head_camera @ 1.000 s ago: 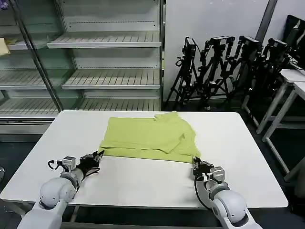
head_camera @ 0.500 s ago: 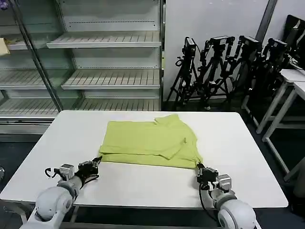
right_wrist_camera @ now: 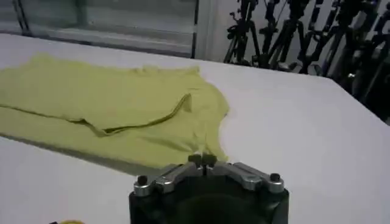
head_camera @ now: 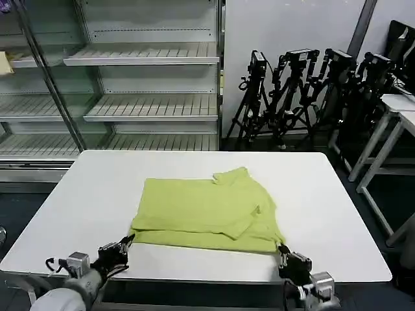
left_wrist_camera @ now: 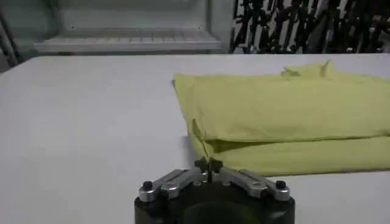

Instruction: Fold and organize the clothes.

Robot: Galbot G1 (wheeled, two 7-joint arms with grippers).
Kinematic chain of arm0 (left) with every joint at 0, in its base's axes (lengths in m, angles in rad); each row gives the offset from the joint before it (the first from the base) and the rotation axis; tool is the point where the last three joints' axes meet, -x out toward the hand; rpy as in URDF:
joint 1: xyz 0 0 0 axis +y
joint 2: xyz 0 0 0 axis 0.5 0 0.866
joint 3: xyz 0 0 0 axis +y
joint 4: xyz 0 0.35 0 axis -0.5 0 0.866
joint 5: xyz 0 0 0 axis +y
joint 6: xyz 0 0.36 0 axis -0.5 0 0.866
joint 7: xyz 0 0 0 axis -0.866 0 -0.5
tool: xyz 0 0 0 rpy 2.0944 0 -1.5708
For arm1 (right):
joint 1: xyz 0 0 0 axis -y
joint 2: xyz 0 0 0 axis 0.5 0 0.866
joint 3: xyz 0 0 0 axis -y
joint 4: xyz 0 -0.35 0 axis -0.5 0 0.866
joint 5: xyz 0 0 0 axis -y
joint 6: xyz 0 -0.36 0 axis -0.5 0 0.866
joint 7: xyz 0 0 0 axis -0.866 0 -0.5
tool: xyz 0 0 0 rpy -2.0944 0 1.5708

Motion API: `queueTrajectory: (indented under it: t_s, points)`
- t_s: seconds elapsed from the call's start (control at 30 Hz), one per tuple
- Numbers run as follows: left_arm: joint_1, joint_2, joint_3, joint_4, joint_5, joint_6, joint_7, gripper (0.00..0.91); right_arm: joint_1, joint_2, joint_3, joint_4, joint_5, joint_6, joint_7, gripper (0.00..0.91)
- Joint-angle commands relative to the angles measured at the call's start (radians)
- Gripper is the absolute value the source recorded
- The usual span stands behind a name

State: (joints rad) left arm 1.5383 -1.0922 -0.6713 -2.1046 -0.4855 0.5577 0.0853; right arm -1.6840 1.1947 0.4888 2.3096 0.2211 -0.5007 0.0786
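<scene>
- T-shirt (head_camera: 206, 207), lime, lies folded in layers on the white table (head_camera: 84, 194), toward the near edge and about midway between the side edges.
- My left gripper (head_camera: 120, 249) sits at the near edge, jaws pinched closed on the shirt's near left corner; a thin tail of fabric runs up from the fingertips in the left wrist view.
- My right gripper (head_camera: 284, 253) sits at the near edge, jaws closed on the shirt's near right corner.

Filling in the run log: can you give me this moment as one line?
left gripper shut on T-shirt near-left corner | right gripper shut on near-right corner | shirt folded, near edge held up off white table
</scene>
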Motion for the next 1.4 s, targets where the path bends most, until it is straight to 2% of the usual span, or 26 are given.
queueTrajectory:
  t_s: [0.03,0.3,0.33,0.37,0.4,0.57,0.7,0.8,0.9,0.97,1.03,1.17,1.4]
  points:
    - [0.141,-0.010,-0.065,-0.091,0.005,-0.006,0.002,0.020,-0.105,0.003,0.012,0.071,-0.035,0.017,-0.004,0.000]
    - [0.171,-0.014,-0.062,-0.105,0.022,-0.001,-0.002,0.020,-0.100,0.000,0.008,0.066,-0.045,0.025,-0.007,0.000]
    - [0.177,-0.013,-0.062,-0.106,0.024,-0.001,-0.002,0.725,-0.104,0.001,0.003,0.069,-0.047,0.022,-0.007,0.000]
    - [0.181,-0.012,-0.063,-0.105,0.028,-0.003,0.000,0.725,-0.107,0.000,0.001,0.074,-0.050,0.013,-0.008,0.000]
    - [0.185,-0.008,-0.065,-0.100,0.040,-0.015,0.000,0.907,-0.112,-0.001,-0.004,0.079,-0.053,0.003,-0.010,0.907]
    - [0.166,0.013,-0.109,-0.092,0.004,-0.046,0.003,0.907,-0.119,-0.008,0.047,0.126,-0.027,-0.005,-0.015,0.907]
    - [0.158,0.023,-0.152,-0.138,-0.050,-0.038,-0.004,0.907,-0.085,-0.039,0.123,0.190,0.062,-0.048,-0.020,0.907]
    - [0.126,0.038,-0.183,-0.163,-0.079,-0.033,-0.011,0.907,0.035,-0.056,0.136,0.176,0.136,-0.071,0.016,0.907]
    - [0.040,0.082,-0.169,-0.134,-0.102,-0.033,-0.010,0.907,0.228,-0.053,0.058,0.063,0.136,-0.079,0.084,0.907]
    - [-0.038,0.105,-0.121,-0.082,-0.103,-0.029,-0.010,0.907,0.386,-0.044,-0.041,-0.030,0.136,-0.081,0.122,0.907]
    - [-0.121,0.118,-0.068,-0.029,-0.103,-0.013,-0.016,0.907,0.476,-0.036,-0.105,-0.107,0.135,-0.081,0.141,0.907]
    - [-0.263,0.144,0.021,0.076,-0.095,-0.011,-0.018,0.907,0.656,-0.012,-0.207,-0.265,0.130,-0.082,0.154,0.907]
    - [-0.474,0.161,0.162,0.246,-0.099,0.008,-0.015,0.907,0.891,0.031,-0.280,-0.503,0.132,-0.082,0.160,0.907]
